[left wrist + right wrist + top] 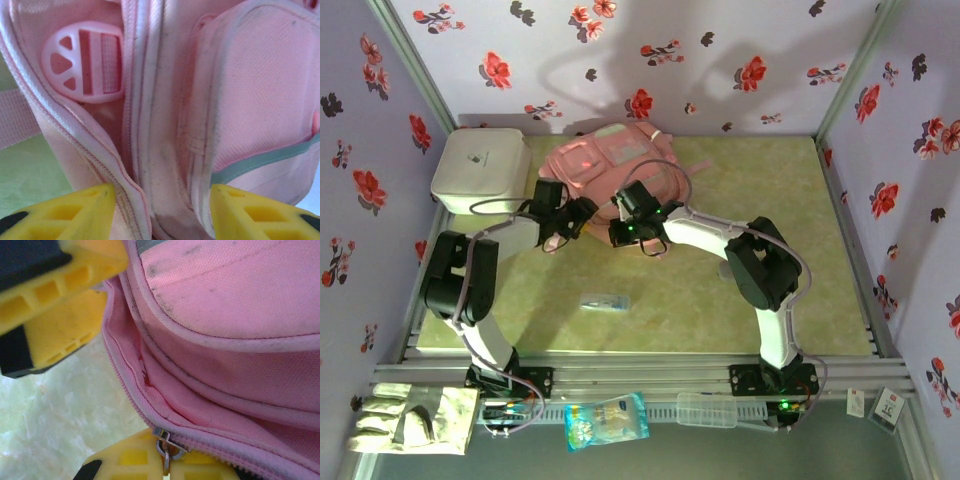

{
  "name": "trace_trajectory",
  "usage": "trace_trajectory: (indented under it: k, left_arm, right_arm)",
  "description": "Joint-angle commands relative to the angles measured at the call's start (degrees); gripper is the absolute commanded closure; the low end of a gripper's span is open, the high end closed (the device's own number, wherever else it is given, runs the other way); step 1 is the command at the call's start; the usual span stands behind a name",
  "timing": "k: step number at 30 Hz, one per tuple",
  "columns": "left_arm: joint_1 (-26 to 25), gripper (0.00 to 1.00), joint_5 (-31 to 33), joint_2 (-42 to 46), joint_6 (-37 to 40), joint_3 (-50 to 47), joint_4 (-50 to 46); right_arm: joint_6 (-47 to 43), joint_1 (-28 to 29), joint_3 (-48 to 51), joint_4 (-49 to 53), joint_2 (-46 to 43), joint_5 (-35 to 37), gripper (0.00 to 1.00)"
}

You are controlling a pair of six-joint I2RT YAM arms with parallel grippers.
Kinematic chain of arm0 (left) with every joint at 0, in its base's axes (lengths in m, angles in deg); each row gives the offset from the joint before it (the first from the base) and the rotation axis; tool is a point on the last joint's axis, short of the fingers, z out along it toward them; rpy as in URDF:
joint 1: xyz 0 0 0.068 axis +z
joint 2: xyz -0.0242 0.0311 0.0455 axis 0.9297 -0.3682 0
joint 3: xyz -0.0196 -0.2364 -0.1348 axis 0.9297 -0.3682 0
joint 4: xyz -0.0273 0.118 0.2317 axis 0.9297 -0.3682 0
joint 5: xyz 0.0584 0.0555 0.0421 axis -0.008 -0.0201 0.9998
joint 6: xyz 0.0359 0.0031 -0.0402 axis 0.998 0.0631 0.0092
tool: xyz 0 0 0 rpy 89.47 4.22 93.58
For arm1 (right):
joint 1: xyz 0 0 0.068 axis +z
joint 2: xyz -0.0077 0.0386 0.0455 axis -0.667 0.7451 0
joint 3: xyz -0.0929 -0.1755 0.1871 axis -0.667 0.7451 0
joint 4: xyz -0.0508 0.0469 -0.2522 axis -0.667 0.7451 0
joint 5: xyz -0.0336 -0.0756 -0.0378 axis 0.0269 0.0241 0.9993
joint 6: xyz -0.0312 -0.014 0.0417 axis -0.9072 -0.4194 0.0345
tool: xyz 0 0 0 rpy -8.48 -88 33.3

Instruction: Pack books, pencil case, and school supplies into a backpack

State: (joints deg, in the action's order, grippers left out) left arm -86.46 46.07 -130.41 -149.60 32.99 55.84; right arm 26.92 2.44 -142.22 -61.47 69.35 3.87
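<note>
Two arms reach from the near edge of the table (720,300), elbows bent outward and wrists turned in toward the near side of the backpack (605,155). The left gripper (558,228) meets that side toward the left and the right gripper (638,228) is just beside it to the right.

In the left wrist view, the left gripper (161,200) has its jaws half apart, one yellow finger on each side of a thick padded seam. A round pink buckle (82,62) is above, and a pocket edged in pale grey-green trim is to the right.

In the right wrist view, the right gripper (165,462) is closed, its jaws pinching the metal zipper pull (166,452) at the edge of the bag.

The backpack is large, pink and lightly soiled. It lies flat at the far middle of the table, just beside a white rounded box (480,165). A small clear packet (603,301) with pale blue contents lies on the table between the arms, well apart from the bag.

The inside of the bag cannot be seen. A blurred yellow-and-black block (55,295) is cut off by the upper left corner of the right wrist view, and it belongs to the left gripper.
</note>
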Motion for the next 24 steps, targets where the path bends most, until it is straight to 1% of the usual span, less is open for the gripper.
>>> trace_trajectory:
  k: [1,5,8,11,15,18,22,24]
  left_arm:
    - [-0.5,0.51,-0.9,-1.3,-2.5,-1.4,2.6]
    - [-0.6,0.54,-0.6,-1.6,-3.1,-1.9,1.8]
    - [-0.8,0.56,1.1,-0.6,-3.4,-3.6,0.6]
    - [-0.8,0.57,1.5,-0.3,-3.3,-4.2,0.0]
    - [-0.9,0.7,1.4,-1.0,-3.0,-3.6,0.4]
    - [-1.0,0.83,1.6,-1.2,-2.4,-2.3,0.3]
    - [-0.9,0.96,2.8,-0.7,0.0,-0.3,-2.2]
    - [-1.0,1.0,3.3,-0.2,1.0,0.3,-3.0]
  right_arm:
    - [1.1,0.2,-1.1,-1.7,-0.5,-0.6,0.97]
    - [1.4,0.2,-0.8,-1.8,-0.7,-0.2,0.96]
    - [1.6,0.2,-0.5,-1.5,-0.9,0.8,0.96]
    - [1.8,0.2,-0.4,-1.3,-0.8,1.3,0.96]
    - [2.3,0.2,-0.2,-0.3,-1.0,1.7,0.95]
    - [3.4,0.1,0.1,3.0,-1.8,2.8,0.89]
    - [4.1,0.1,1.7,9.5,-4.0,9.4,0.85]
    - [4.0,0.0,2.0,12.4,-4.9,13.0,0.84]
